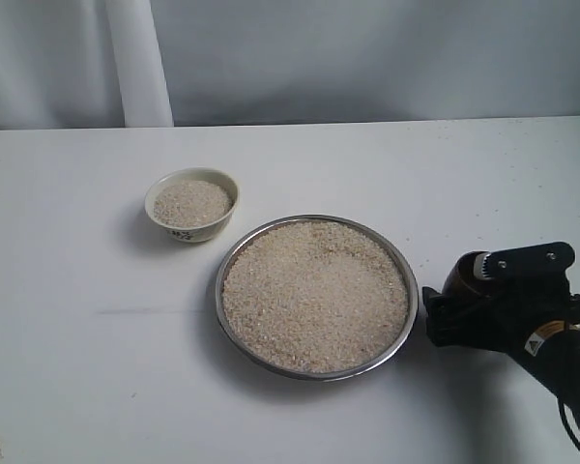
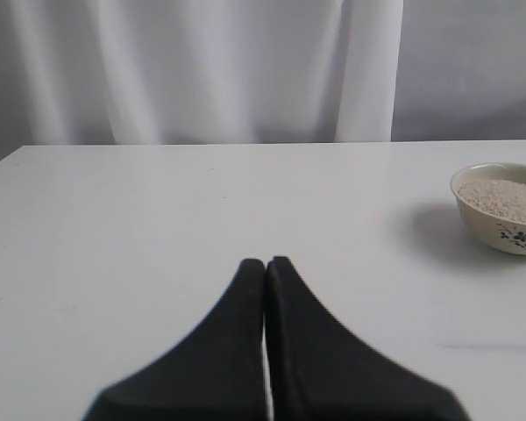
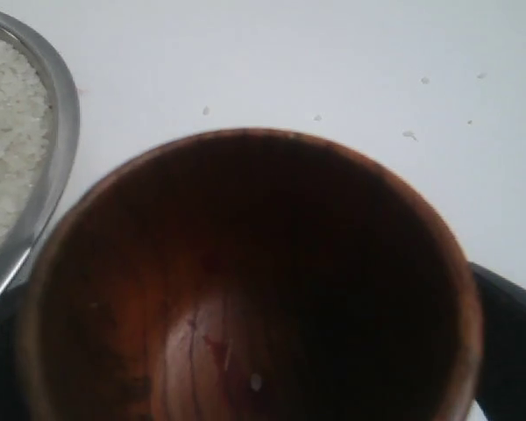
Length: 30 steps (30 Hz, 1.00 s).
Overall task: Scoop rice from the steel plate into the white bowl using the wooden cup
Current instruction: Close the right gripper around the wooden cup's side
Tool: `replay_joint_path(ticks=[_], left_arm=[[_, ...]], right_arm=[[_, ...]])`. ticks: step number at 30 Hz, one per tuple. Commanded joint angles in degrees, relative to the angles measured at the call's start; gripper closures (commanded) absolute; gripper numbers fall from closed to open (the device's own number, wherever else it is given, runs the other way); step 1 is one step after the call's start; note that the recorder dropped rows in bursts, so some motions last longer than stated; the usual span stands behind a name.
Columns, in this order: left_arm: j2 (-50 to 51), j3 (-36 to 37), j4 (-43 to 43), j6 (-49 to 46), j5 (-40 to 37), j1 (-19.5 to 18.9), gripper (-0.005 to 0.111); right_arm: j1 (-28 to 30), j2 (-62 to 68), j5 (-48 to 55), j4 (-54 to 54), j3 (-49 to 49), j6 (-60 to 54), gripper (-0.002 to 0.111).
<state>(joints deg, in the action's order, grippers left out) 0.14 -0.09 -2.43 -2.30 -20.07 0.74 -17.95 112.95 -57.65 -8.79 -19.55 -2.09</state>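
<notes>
The steel plate [image 1: 219, 290] lies mid-table, filled with rice [image 1: 314, 290]. Behind it to the left stands the white bowl [image 1: 195, 232], also holding rice [image 1: 191, 201]. My right gripper [image 1: 478, 295] sits just right of the plate, open around the wooden cup [image 1: 460, 277]. In the right wrist view the cup [image 3: 245, 263] fills the picture, its dark inside nearly empty, with one finger [image 3: 508, 324] at its side and the plate's rim [image 3: 60, 132] close by. My left gripper [image 2: 265, 263] is shut on nothing, over bare table, with the bowl [image 2: 508, 237] off to its side.
The white table [image 1: 77, 367] ends at a white curtain [image 1: 367, 58] at the back. A few stray grains [image 3: 409, 134] lie on the table beyond the cup. The left arm is outside the exterior view.
</notes>
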Motion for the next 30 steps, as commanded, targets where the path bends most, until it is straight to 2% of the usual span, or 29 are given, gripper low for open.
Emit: replay_joint_path(ticks=[1,4,6,10,18,20,23,25,27,28,30], left_arm=[[-0.1,0.1,0.0,0.2,0.3,0.1,0.107],[-0.1,0.1,0.0,0.2,0.3,0.1,0.107],[-0.1,0.1,0.0,0.2,0.3,0.1,0.107],[-0.1,0.1,0.0,0.2,0.3,0.1,0.107],[-0.1,0.1,0.0,0.2,0.3,0.1,0.107],[-0.1,0.1,0.0,0.2,0.3,0.1,0.107],[-0.1,0.1,0.0,0.2,0.3,0.1,0.107],[-0.1,0.1,0.0,0.2,0.3,0.1,0.107],[-0.1,0.1,0.0,0.2,0.3,0.1,0.107],[-0.1,0.1,0.0,0.2,0.3,0.1,0.107],[-0.1,0.1,0.0,0.2,0.3,0.1,0.107]], right_arm=[[-0.3,0.2,0.6,0.3,-0.3,0.1,0.012],[-0.3,0.2,0.6,0.3,-0.3,0.1,0.029],[-0.3,0.2,0.6,0.6,-0.3,0.1,0.049],[-0.3,0.2,1.4,0.9,-0.3,0.1,0.063],[-0.3,-0.4,1.9,0.9,-0.3,-2.4,0.103],[-0.3,-2.4,3.2,1.0,-0.3,-2.6,0.108],[-0.3,-6.2,6.8,1.1,-0.3,-3.7,0.108],[-0.3,-11.0,13.0,1.1,-0.8,-7.7,0.108],[-0.3,-16.3,25.7,1.1,-4.1,-11.3,0.108],[-0.3,-19.1,36.2,1.1,-7.9,-12.9,0.108],[-0.3,-22.3,46.3,1.3,-12.3,-13.1,0.108]])
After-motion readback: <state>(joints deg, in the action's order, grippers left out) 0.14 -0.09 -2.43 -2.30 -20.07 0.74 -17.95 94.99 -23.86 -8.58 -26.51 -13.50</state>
